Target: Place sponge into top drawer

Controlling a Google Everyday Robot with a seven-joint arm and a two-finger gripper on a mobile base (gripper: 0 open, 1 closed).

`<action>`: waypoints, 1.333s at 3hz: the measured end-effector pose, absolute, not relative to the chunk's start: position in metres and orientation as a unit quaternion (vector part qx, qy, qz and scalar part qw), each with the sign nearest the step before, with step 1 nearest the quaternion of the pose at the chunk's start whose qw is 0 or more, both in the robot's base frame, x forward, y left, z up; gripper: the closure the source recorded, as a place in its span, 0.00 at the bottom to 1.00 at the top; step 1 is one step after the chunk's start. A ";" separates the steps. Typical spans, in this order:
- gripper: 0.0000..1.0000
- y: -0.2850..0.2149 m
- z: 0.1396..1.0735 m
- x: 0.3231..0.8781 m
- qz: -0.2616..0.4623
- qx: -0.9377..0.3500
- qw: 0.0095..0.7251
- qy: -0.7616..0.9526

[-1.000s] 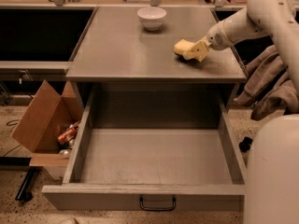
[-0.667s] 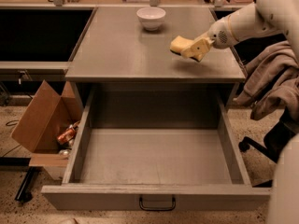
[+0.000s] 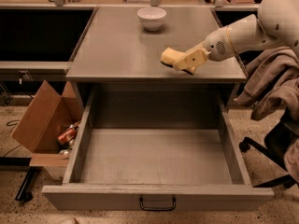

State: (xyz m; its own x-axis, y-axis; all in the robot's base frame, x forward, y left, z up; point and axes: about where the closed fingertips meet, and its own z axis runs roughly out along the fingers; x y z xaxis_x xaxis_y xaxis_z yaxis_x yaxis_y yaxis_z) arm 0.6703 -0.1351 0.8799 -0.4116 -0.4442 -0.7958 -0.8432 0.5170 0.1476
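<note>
The pale-yellow sponge is held in my cream-yellow gripper, just above the front right part of the grey cabinet top. The gripper is shut on the sponge, reaching in from the right on a white arm. The top drawer is pulled fully open below and in front of the cabinet top. Its inside shows nothing in it. Its grey front with a black handle is at the bottom of the view.
A white bowl stands at the back of the cabinet top. An open brown cardboard box with cans sits on the floor to the left. A chair draped with grey cloth stands at the right.
The gripper has carried the sponge leftward and toward the front edge of the cabinet top. The arm has swung with it.
</note>
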 end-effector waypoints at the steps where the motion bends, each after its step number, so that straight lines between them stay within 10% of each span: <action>1: 1.00 -0.139 0.880 0.650 0.273 -0.431 0.362 0.780; 4: 1.00 -0.189 0.819 0.582 0.157 -0.474 0.352 0.791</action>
